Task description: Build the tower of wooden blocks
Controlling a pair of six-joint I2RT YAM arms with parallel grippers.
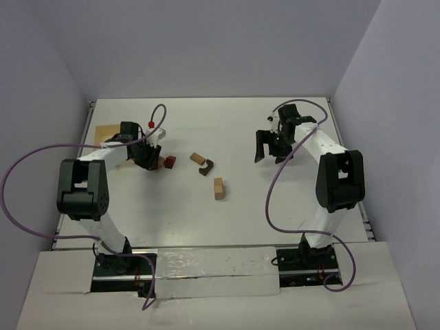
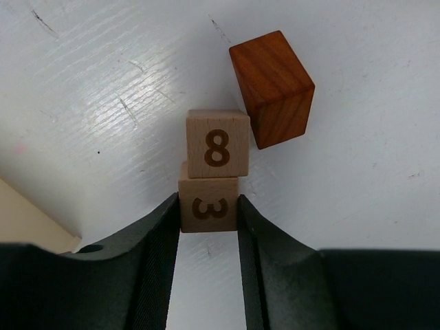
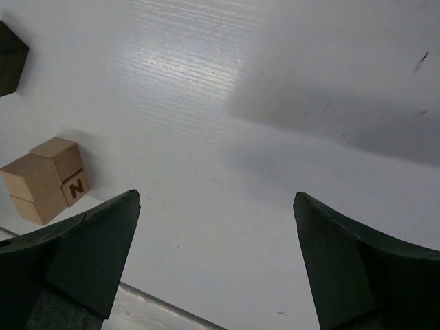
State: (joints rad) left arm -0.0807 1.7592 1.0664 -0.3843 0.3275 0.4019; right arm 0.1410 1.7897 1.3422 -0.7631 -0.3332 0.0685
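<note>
The left gripper (image 2: 208,200) is clamping the pale block marked 3 (image 2: 208,210), which is touching the 8 block (image 2: 217,144) at 12 o'clock, an orange-brown block (image 2: 271,86) sitting at 1 o'clock, while the right gripper (image 3: 216,199) is hanging wide open and empty, and the tray (image 1: 104,130) is lying mostly hidden at the left gripper's 10 o'clock.

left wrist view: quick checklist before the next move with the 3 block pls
1. Grip: the left gripper has a finger against each side of the 3 block: ok.
2. The 8 block overlaps the 3 block's far edge. Whether it is stacked or just beside it: cannot tell.
3. Clearance from the orange-brown block, which sits tilted at the 8 block's corner. Whether they touch: cannot tell.
4. The right gripper is open, empty and over bare table: ok.
5. The pale blocks with the N are stacked together on the table: ok.
</note>
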